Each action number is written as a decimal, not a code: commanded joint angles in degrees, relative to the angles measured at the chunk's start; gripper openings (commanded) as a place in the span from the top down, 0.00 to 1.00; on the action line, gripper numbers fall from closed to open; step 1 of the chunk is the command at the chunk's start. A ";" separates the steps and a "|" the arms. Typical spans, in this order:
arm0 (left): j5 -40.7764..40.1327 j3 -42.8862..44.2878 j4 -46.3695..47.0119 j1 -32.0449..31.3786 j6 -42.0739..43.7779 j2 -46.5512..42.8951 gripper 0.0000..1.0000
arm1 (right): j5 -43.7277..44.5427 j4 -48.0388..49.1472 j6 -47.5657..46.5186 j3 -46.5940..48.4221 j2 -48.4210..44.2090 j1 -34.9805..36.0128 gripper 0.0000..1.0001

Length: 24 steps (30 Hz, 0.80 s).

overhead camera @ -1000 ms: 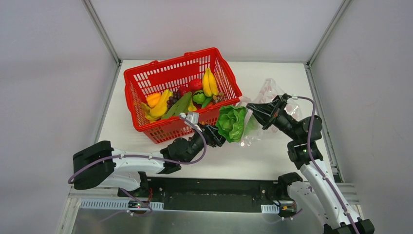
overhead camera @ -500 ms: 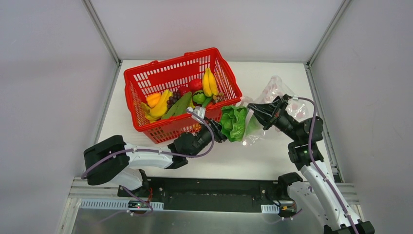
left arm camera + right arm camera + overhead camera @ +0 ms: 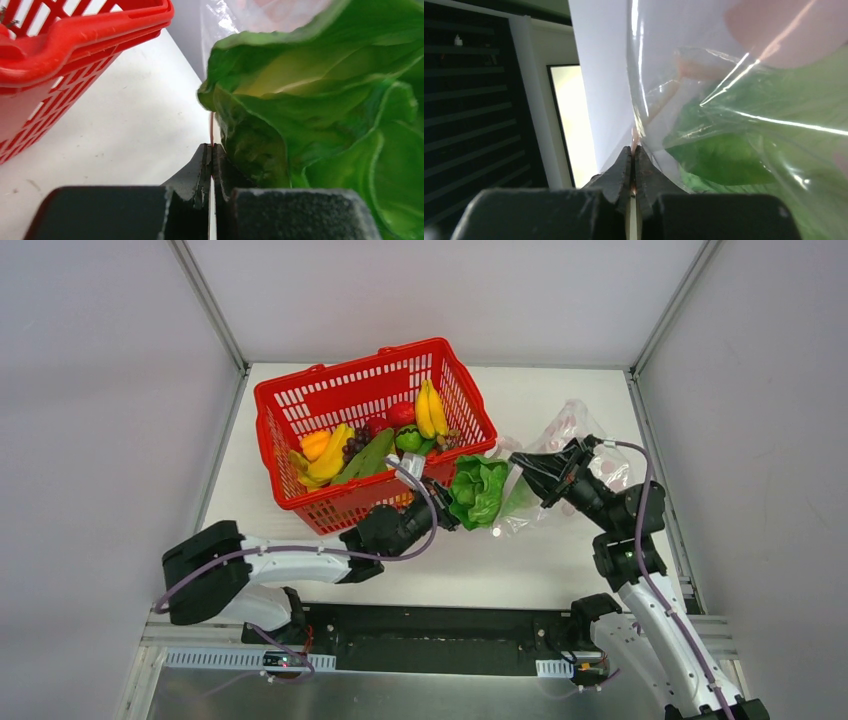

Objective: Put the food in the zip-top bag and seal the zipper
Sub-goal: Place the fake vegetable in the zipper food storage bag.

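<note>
The green lettuce (image 3: 477, 490) is up above the table at the mouth of the clear zip-top bag (image 3: 572, 436), partly inside it. In the left wrist view the lettuce (image 3: 310, 110) fills the right side. My left gripper (image 3: 212, 146) is shut on the thin pink zipper (image 3: 212, 127) edge just left of the lettuce. From above, the left gripper (image 3: 446, 510) sits at the lettuce's near-left side. My right gripper (image 3: 522, 462) is shut on the bag's mouth edge, with the pink strip (image 3: 635, 136) pinched between its tips (image 3: 633, 148). Green shows through the clear film (image 3: 724, 155).
A red mesh basket (image 3: 300, 400) stands left of the bag, holding bananas (image 3: 430, 408), a red apple (image 3: 401, 413), grapes (image 3: 357, 440) and other toy food. Its rim (image 3: 75, 35) is close to the left gripper. White walls enclose the table.
My left gripper moved up and right toward the lettuce and closed from open onto the bag's pink edge. The right gripper kept its grip, and the bag shifted slightly.
</note>
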 commanded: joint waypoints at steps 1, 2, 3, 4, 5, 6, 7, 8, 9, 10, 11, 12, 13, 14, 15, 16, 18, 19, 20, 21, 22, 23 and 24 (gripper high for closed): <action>0.62 3.38 -16.56 0.72 5.74 -11.71 1.00 | 0.97 -9.38 -8.41 2.94 -0.93 -0.31 1.00; 0.82 5.32 -23.69 0.72 7.53 -14.25 1.00 | 0.98 -13.29 -12.43 4.26 -1.04 -0.29 1.00; 0.82 7.36 -30.60 0.72 8.99 -16.69 1.00 | 1.15 -17.66 -14.91 5.67 -1.04 -0.30 0.97; 0.88 9.72 -36.87 0.72 10.23 -18.54 1.00 | 1.69 -22.45 -20.16 7.16 -1.01 -0.26 0.97; 1.03 12.03 -42.94 0.76 11.03 -20.12 1.00 | 2.57 -26.63 -24.64 8.76 -0.81 -0.28 0.97; 1.69 14.72 -47.52 0.78 11.75 -21.12 1.00 | 3.38 -32.40 -29.36 11.18 -0.46 -0.26 0.96; 3.14 17.66 -51.27 0.76 12.53 -21.47 1.00 | 4.03 -36.68 -33.40 13.60 0.22 -0.33 0.95; 5.00 20.72 -54.87 0.78 13.61 -21.07 1.00 | 5.20 -40.08 -37.47 15.80 0.93 -0.32 0.94; 6.57 24.63 -59.13 0.74 15.07 -19.93 1.00 | 6.30 -44.63 -41.16 18.27 1.90 -0.32 0.94; 8.18 28.32 -63.49 0.79 16.35 -18.54 1.00 | 7.16 -48.93 -44.53 21.07 2.76 -0.33 0.94; 9.82 31.48 -66.74 0.76 17.47 -16.96 1.00 | 8.64 -51.95 -47.86 23.22 3.50 -0.33 0.94; 11.24 33.96 -69.50 0.79 18.08 -15.51 1.00 | 10.62 -55.54 -50.84 25.38 4.04 -0.28 0.94; 12.29 35.54 -70.83 0.73 18.47 -14.37 1.00 | 12.86 -58.67 -54.18 27.43 4.39 -0.28 0.94; 12.87 36.52 -71.73 0.72 18.73 -13.64 1.00 | 15.31 -62.03 -58.08 29.86 4.73 -0.27 0.94; 12.61 37.03 -72.42 0.72 19.08 -13.19 1.00 | 18.13 -65.92 -61.48 32.57 5.38 -0.33 0.94; 12.12 37.44 -73.20 0.76 19.37 -12.75 1.00 | 20.43 -69.56 -65.35 34.93 6.51 -0.34 0.94; 11.60 38.43 -75.25 0.80 20.00 -11.95 1.00 | 23.32 -75.84 -71.24 38.94 8.67 -0.28 0.94; 11.90 38.79 -75.50 0.75 20.25 -11.42 1.00 | 23.33 -78.30 -73.38 40.36 9.71 -0.29 0.95; 12.15 39.30 -75.86 0.80 20.39 -10.85 1.00 | 22.47 -80.17 -75.40 41.48 10.90 -0.32 0.96; 12.21 40.09 -76.72 0.73 20.65 -9.91 1.00 | 22.30 -81.94 -77.03 42.57 12.16 -0.33 0.97; 12.16 41.34 -78.11 0.72 21.06 -9.23 1.00 | 23.43 -84.14 -78.59 44.15 13.33 -0.30 0.98; 12.28 42.87 -79.36 0.72 21.62 -8.84 1.00 | 25.00 -85.88 -79.56 45.76 14.18 -0.26 0.98; 12.71 43.94 -80.30 0.72 21.92 -8.56 1.00 | 26.59 -87.21 -80.31 47.43 14.73 -0.33 0.98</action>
